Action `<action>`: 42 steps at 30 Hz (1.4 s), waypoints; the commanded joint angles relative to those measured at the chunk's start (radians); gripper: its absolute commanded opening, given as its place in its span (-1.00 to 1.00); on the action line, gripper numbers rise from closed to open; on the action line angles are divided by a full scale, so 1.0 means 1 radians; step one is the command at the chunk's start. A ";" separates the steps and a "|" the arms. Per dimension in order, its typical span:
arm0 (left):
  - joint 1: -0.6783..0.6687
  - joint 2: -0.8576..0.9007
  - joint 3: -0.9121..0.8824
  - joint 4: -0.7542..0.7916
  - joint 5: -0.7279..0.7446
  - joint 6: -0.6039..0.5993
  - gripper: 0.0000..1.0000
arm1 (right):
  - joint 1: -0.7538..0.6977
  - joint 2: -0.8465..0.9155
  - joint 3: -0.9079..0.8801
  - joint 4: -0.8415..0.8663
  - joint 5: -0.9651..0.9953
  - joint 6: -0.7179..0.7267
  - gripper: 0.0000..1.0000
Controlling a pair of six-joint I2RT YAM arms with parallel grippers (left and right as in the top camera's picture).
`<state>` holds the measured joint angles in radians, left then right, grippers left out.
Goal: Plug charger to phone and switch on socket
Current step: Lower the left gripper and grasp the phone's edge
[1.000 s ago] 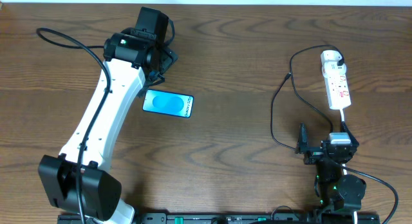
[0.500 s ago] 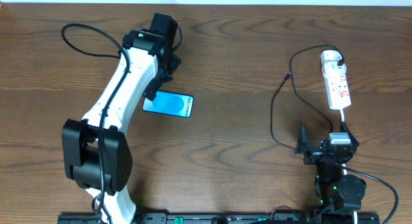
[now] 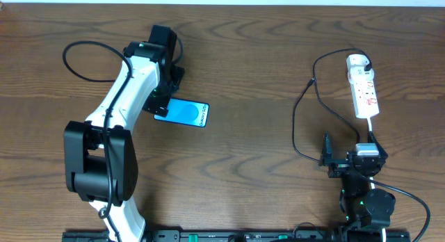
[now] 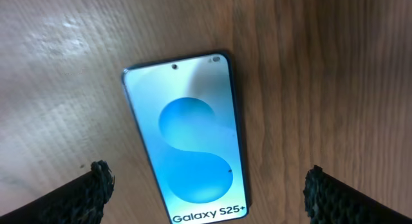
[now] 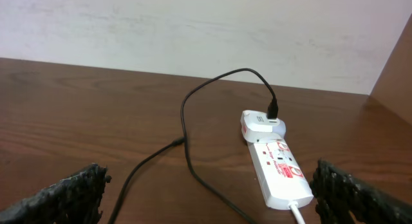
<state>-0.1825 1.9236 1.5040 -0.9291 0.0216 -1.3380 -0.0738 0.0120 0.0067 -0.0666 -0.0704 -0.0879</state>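
Both arms' jaws spread wide, empty — the phone (image 4: 187, 143) cut off at its lower edge.

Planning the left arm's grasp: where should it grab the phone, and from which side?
Best bet: come straight down and pinch the phone across its two long edges, near the middle. It lies flat, screen up, so only the thin sides offer purchase. The open left gripper has a finger on either side of it.

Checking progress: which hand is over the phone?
The left hand, open above the phone; the right hand is far off, facing the socket.
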 commanded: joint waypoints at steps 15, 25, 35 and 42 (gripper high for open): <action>0.000 0.020 -0.093 0.095 0.050 -0.006 0.93 | -0.001 -0.006 -0.001 -0.004 0.008 0.005 0.99; 0.000 0.098 -0.093 0.121 0.054 -0.006 0.93 | -0.001 -0.006 -0.001 -0.004 0.008 0.005 0.98; -0.016 0.132 -0.093 0.154 0.076 -0.005 0.93 | -0.001 -0.006 -0.001 -0.005 0.008 0.005 0.98; -0.051 0.169 -0.093 0.149 0.072 -0.006 0.93 | -0.001 -0.006 -0.001 -0.004 0.008 0.005 0.99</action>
<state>-0.2207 2.0514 1.4139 -0.7765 0.0994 -1.3357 -0.0738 0.0120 0.0067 -0.0666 -0.0704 -0.0879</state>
